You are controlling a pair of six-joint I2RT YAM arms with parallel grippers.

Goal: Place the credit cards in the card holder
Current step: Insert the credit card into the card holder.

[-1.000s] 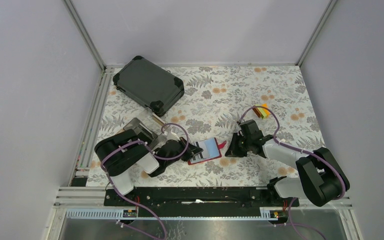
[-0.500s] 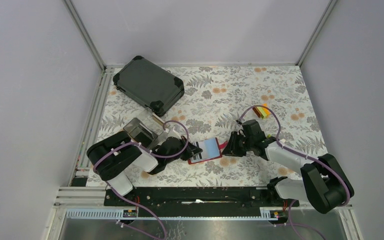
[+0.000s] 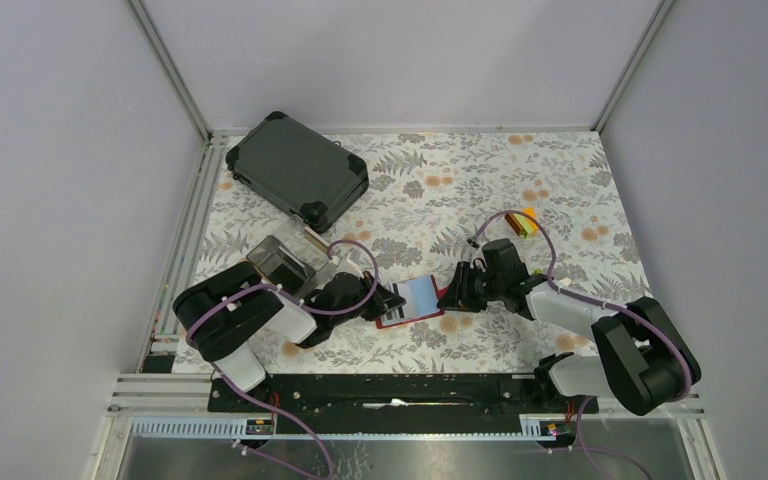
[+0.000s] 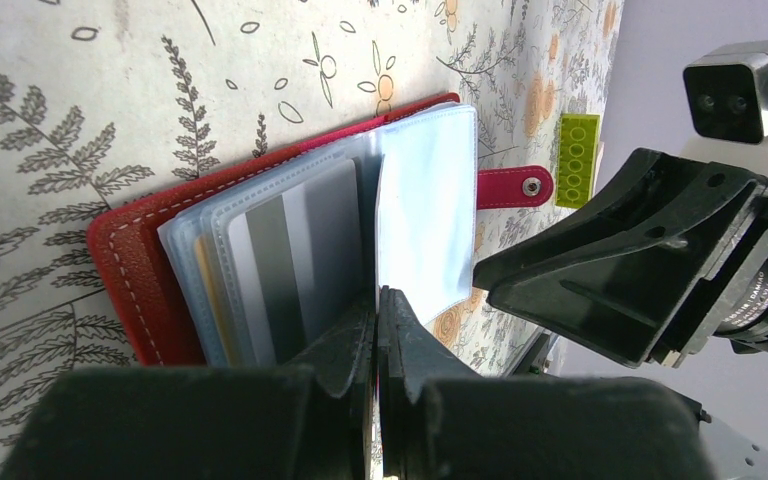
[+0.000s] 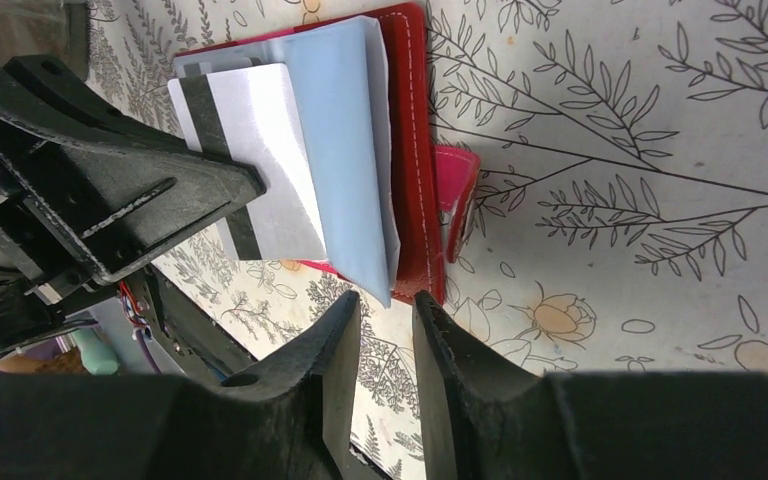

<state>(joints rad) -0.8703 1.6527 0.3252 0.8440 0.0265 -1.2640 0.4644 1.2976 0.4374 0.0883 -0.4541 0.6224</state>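
The red card holder [image 3: 415,305] lies open mid-table, its clear sleeves fanned out. It shows in the left wrist view [image 4: 130,270] and in the right wrist view [image 5: 415,150]. My left gripper [image 3: 392,297] is at its left edge, jaws shut [image 4: 375,300] on a pale card with a black stripe [image 5: 260,140], seen edge-on from its own wrist. A grey card [image 4: 295,260] and a tan card [image 4: 203,300] sit in sleeves. My right gripper [image 3: 447,296] is narrowly open [image 5: 387,305] and empty. It is just off the holder's right edge, near a light blue sleeve's corner [image 5: 385,285] and the snap tab [image 5: 455,200].
A large dark hard-shell case [image 3: 298,170] lies at the back left. A clear compartmented box [image 3: 285,262] stands beside the left arm. Small yellow and orange blocks [image 3: 525,222] lie behind the right arm, and a green block [image 4: 578,145] shows beyond the tab.
My right gripper has moved left, closer to the card holder's right edge. My left gripper stays shut at the holder's left side, hardly moved.
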